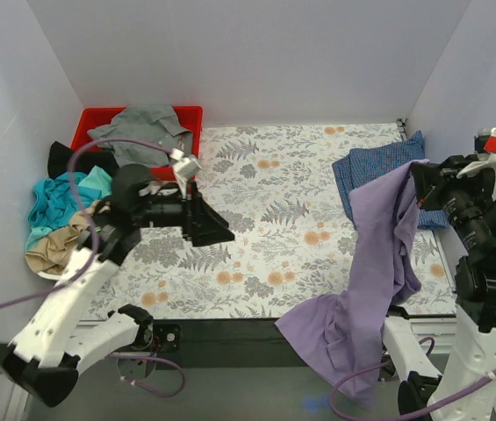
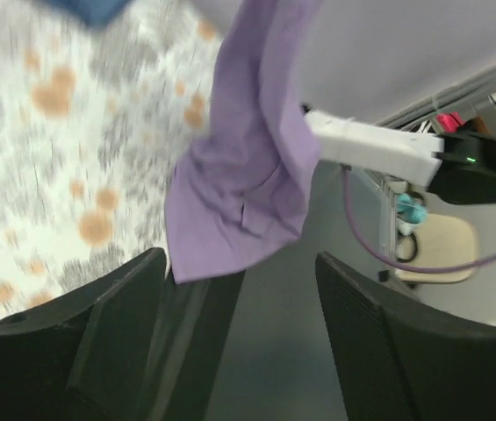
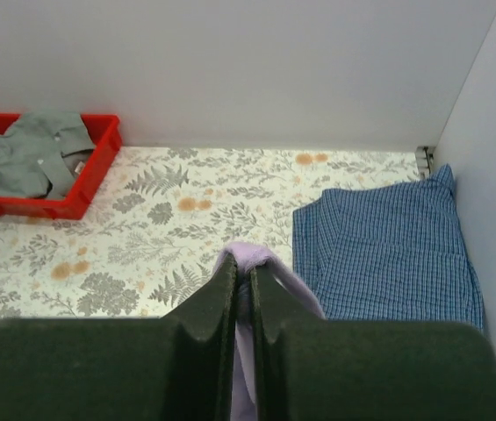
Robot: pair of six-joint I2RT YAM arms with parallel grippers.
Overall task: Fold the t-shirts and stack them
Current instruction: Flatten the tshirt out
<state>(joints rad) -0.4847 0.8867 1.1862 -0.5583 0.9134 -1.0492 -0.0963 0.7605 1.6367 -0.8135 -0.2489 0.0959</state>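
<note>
Floral-covered desk (image 1: 265,219): your right end effector (image 1: 423,180) pinches the lavender-purple cloth t-shirt (image 1: 379,254), hanging lengthwise over the near edge; your left end effector (image 1: 217,221), spread empty, sits well left.

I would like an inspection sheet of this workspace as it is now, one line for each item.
Surface: floral table cover, bare in the middle.
Job's things: lavender shirt hangs from the right gripper, trailing over the near edge; blue checked shirt folded at far right; heap of black, teal and tan shirts at left; grey shirt in the red bin.
Clutter: nothing seen.
Grippers: left gripper open and empty above the cover; right gripper shut on the lavender shirt.
Cables: purple cables loop along both arms.
Surroundings: plain pale walls on three sides.
</note>
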